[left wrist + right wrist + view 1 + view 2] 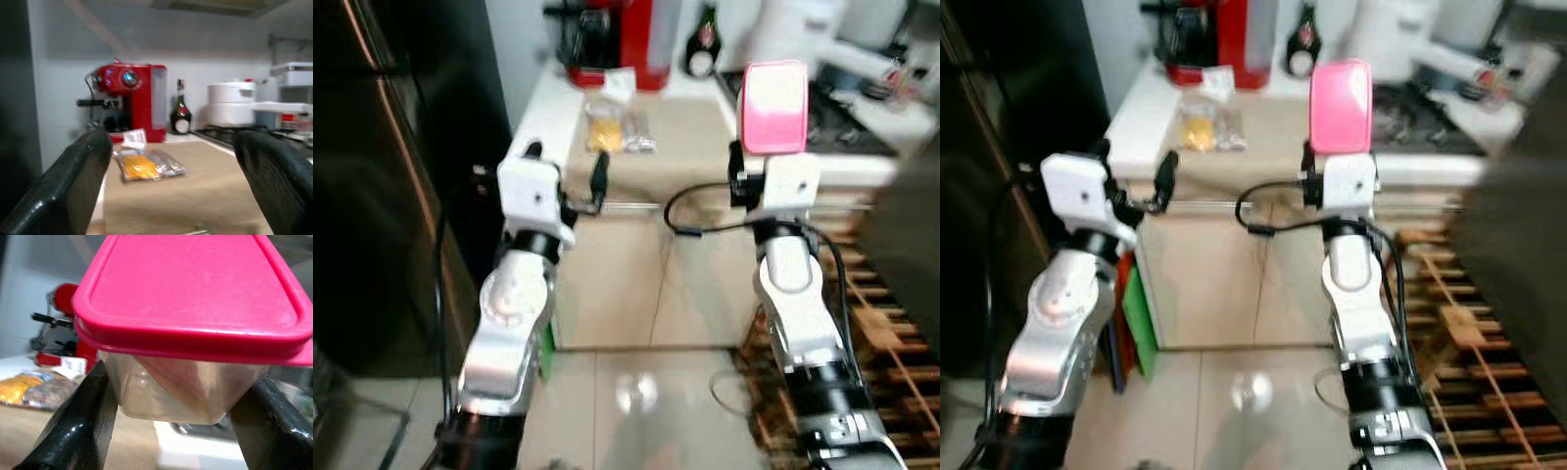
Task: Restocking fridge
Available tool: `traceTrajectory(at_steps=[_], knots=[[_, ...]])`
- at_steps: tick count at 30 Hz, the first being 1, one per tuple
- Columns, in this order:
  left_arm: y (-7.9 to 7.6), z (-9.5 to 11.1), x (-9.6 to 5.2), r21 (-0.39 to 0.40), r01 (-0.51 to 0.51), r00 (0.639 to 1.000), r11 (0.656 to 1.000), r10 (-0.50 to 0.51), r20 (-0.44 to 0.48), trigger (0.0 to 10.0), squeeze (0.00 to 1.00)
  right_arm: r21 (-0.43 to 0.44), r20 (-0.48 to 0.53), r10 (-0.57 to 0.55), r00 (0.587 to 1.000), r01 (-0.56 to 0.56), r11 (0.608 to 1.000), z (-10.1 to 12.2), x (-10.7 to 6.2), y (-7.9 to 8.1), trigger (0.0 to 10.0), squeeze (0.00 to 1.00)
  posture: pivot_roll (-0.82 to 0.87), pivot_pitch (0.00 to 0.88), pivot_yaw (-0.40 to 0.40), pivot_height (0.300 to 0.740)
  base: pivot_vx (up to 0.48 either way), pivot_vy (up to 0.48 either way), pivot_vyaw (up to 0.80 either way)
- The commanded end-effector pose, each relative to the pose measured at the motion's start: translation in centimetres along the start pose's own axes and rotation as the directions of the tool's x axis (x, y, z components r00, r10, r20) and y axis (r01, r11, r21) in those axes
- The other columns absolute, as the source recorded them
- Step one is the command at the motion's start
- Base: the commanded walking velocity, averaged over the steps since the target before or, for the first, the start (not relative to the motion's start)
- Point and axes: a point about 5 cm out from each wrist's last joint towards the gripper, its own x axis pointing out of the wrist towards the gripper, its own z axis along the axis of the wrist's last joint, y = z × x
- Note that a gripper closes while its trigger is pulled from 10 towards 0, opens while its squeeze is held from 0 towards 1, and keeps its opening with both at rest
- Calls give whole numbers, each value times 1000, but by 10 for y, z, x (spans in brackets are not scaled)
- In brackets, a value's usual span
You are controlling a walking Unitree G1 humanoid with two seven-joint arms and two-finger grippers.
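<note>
My right gripper (773,157) is shut on a clear plastic container with a pink lid (774,106), held up in front of the counter; the right wrist view has its black fingers (78,426) pressed against the container (181,382) on both sides. My left gripper (568,176) is open and holds nothing, raised at the counter's front edge. A clear food packet with yellow contents (619,129) lies on the beige counter (685,137), beyond the left gripper; it is the packet (146,165) between the fingers (73,186) in the left wrist view. The dark fridge (382,176) stands at the left.
A red coffee machine (612,39) and a dark bottle (704,44) stand at the counter's back, with a white pot (231,104) and a stove (862,108) to the right. A wooden rack (881,313) sits on the floor at the right. Something green (1141,323) leans by the cabinet.
</note>
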Motion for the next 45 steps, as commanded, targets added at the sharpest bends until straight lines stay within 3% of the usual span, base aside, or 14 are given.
traceTrajectory(at_steps=[1,12,16,19,21,32,45], knots=[[2,5,2,16,-5,1000,1000,5,21,10000,0,3,10,-2,1000,2,1000,3,3,-1,0,0,-35,0,-21,740,-341,-244,0],[0,2,0,-24,5,1000,1000,-4,21,10000,0,-11,-5,14,1000,-14,1000,-1,2,-1,0,0,-39,0,-21,740,-124,-90,0],[0,0,-1,-1,9,1000,1000,-9,13,10000,0,-31,-32,47,998,-48,998,-8,-2,-1,0,0,-37,0,-22,740,0,-183,0],[6,-17,-8,-9,-8,999,1000,8,-51,10000,0,-14,-159,76,984,-79,997,-33,-14,-10,0,0,-39,0,-19,740,0,-475,0],[7,-22,-11,-15,-11,997,1000,10,-72,10000,0,-23,-174,75,982,-80,996,-36,-17,-13,0,0,-41,0,-18,740,0,-472,0],[1,-25,-17,-39,3,996,999,-6,-86,10000,0,-32,-191,100,976,-108,994,-40,-24,-15,0,0,-50,0,-13,740,0,-472,0],[2,-29,-10,-45,-5,995,999,0,-101,10000,0,-43,-192,113,975,-123,991,-40,-26,-16,0,0,-65,0,-6,740,0,-467,0]])
